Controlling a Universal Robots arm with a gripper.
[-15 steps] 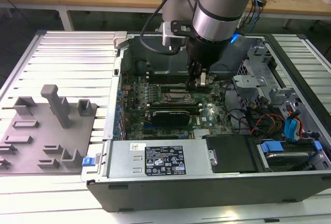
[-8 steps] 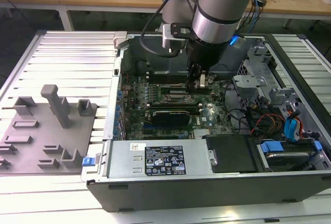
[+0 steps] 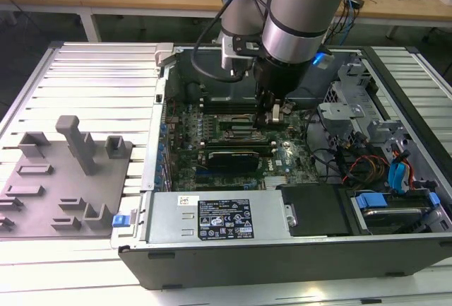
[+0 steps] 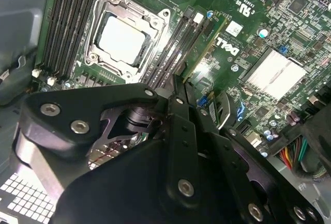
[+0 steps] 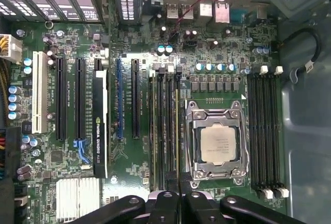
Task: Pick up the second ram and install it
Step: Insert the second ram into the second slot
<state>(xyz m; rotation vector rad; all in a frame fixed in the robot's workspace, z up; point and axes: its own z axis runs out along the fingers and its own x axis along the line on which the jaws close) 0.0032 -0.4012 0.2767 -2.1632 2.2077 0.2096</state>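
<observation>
- The memory stick (image 5: 177,131) is held on edge above the board, just beside the processor socket (image 5: 217,144). It runs along the socket's whole side. In the second wrist view its green edge (image 4: 205,52) leads straight to my fingertips.
- I judge that I am in the installing step. The stick is out of wherever it was kept and lined up with its slot. It is not yet in the slot, and the clips at its ends have not caught.
- As I see it, seating it calls for a straight, even push down into the slot, with no lean toward the socket or away from it, so that both ends go in together.
- My gripper (image 5: 179,195) is at one end of the stick, by the socket's corner. Its fingers are drawn in until only a thin gap is left, and the stick's end runs into that gap. I take it that I am pinching the stick.
- More slots lie next to the stick on the side away from the socket, and another bank of slots (image 5: 265,131) lies on the socket's far side.
- Well apart from the socket, past the stick, a black graphics card (image 5: 101,131) sits upright in the board.
- In the exterior view my gripper (image 3: 275,113) reaches down into the open computer case (image 3: 339,256), over the socket's area.
</observation>
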